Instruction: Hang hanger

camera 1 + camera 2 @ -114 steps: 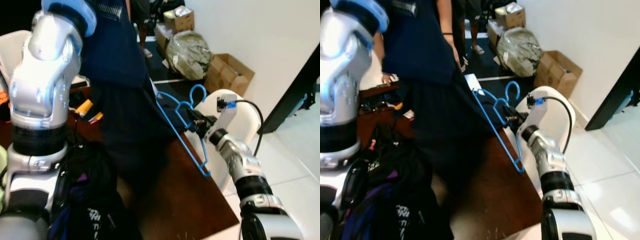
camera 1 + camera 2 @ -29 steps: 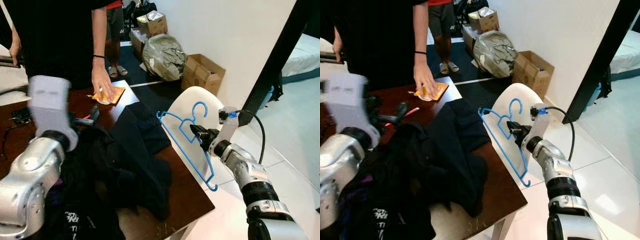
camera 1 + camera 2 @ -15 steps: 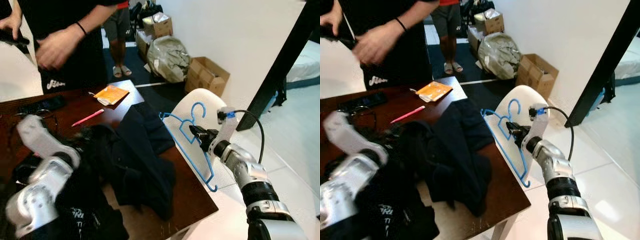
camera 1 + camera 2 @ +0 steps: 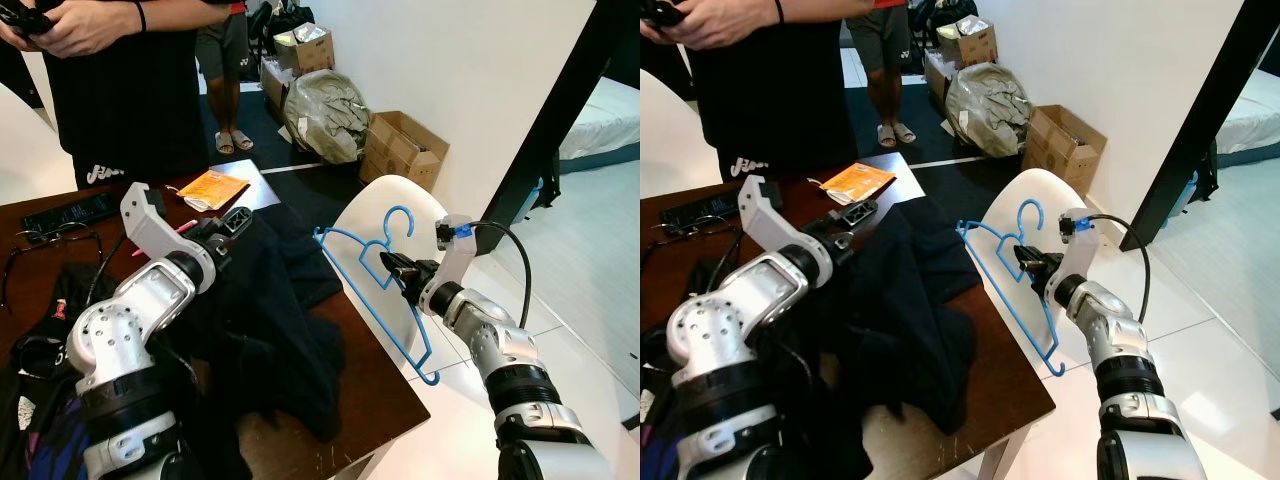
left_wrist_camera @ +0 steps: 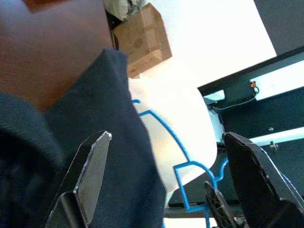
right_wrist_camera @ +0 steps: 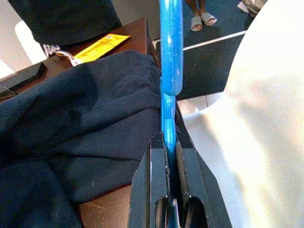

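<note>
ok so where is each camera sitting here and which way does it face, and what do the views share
Left eye view: on the head, looking down at the brown table, with both silver arms, the dark garment and a person.
Right eye view: beside it, same scene, with the right gripper shut on the blue hanger.
Left wrist view: along the open left gripper, over the garment toward the white chair.
Right wrist view: along the fingers clamping the hanger.
Shared: hanger, garment and chair appear in all four.
</note>
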Robot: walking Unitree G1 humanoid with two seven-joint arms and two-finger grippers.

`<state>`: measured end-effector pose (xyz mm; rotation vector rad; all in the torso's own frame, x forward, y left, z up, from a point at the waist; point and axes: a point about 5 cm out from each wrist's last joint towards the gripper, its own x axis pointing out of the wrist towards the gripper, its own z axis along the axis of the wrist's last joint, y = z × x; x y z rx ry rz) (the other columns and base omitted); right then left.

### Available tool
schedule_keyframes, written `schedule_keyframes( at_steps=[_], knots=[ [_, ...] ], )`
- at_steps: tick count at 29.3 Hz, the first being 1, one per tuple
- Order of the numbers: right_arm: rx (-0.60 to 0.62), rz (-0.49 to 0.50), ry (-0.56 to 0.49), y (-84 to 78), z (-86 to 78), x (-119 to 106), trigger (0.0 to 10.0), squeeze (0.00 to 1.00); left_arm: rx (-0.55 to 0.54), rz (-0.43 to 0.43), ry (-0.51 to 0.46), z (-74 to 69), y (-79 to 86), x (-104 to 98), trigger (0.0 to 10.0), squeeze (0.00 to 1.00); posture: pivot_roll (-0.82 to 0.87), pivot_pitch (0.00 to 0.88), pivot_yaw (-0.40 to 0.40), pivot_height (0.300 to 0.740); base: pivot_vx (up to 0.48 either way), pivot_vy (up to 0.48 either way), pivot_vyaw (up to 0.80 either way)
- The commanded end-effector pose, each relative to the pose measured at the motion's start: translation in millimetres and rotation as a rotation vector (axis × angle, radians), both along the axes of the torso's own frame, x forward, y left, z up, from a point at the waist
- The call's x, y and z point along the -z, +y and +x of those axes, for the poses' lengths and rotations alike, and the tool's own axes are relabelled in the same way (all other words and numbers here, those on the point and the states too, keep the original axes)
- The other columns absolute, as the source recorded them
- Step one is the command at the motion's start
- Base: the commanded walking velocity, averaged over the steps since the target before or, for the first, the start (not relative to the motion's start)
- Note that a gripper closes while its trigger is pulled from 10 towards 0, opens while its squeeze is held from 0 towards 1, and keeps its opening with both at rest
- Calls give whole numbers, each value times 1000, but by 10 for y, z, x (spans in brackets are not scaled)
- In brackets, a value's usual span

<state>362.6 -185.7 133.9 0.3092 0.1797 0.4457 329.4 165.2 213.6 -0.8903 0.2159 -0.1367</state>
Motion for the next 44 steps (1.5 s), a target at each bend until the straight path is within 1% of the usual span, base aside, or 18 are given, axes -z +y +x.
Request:
schedule_keyframes(
  at_steps=[1,3,5,9,10,14,16,17,21,22,28,30,31,32,33,37,41,44],
  knots=[
    [1,-6,8,-13,-15,14,10000,0,-10,-29,18,26,-44,4,10000,0,74,42,-81,740,0,0,0],
    [5,-4,9,-16,-17,16,10000,0,-79,-80,86,12,-67,71,10000,0,74,48,-79,740,0,0,0],
    [5,-2,10,-16,-20,16,10000,0,-101,-108,124,1,-75,114,10000,0,74,48,-79,740,0,0,0],
    [5,0,12,-12,-20,18,10000,0,-145,-119,133,-39,-55,116,10000,0,74,49,-79,740,0,0,0],
    [5,2,13,-11,-20,17,10000,0,-181,-128,130,-67,-36,96,10000,0,73,54,-77,740,0,0,0],
    [7,7,14,-11,-13,10,10000,0,-236,-150,125,-118,0,25,10000,0,76,63,-76,740,0,0,0],
    [7,7,14,-11,-13,10,10000,0,-236,-150,125,-118,0,25,10000,0,76,63,-76,740,0,0,0],
    [1,8,14,3,-7,1,10000,0,-306,-180,116,-173,79,-50,10000,0,68,66,-71,740,0,0,0],
    [-2,9,14,15,-6,-5,10000,0,-352,-206,111,-212,129,-96,10000,0,64,73,-69,740,0,0,0],
    [0,11,14,12,-3,-12,10000,0,-369,-231,119,-215,134,-99,10000,0,67,81,-74,740,0,0,0],
    [6,15,12,-3,-6,-24,10000,0,-368,-264,151,-197,129,-46,10000,0,53,86,-66,740,0,0,0],
    [12,19,11,-16,-13,-29,10000,0,-353,-278,186,-144,108,23,10000,0,50,96,-69,740,0,0,0],
    [12,19,11,-16,-13,-29,10000,0,-353,-278,186,-144,108,23,10000,0,50,96,-69,740,0,0,0],
    [13,19,11,-22,-16,-32,10000,0,-324,-297,188,-72,60,11,10000,0,44,95,-70,740,0,0,0],
    [14,19,11,-25,-17,-33,10000,0,-314,-303,187,-50,43,-2,10000,0,44,95,-70,740,0,0,0],
    [14,17,12,-28,-20,-32,10000,0,-296,-315,198,5,3,-1,10000,0,43,94,-71,740,0,0,0],
    [18,15,12,-48,-37,-39,10000,0,-249,-347,243,87,-110,74,10000,0,21,101,-63,740,0,0,0],
    [23,16,13,-61,-44,-41,10000,0,-246,-350,249,108,-124,90,10000,0,16,102,-63,740,0,0,0]
  ],
)
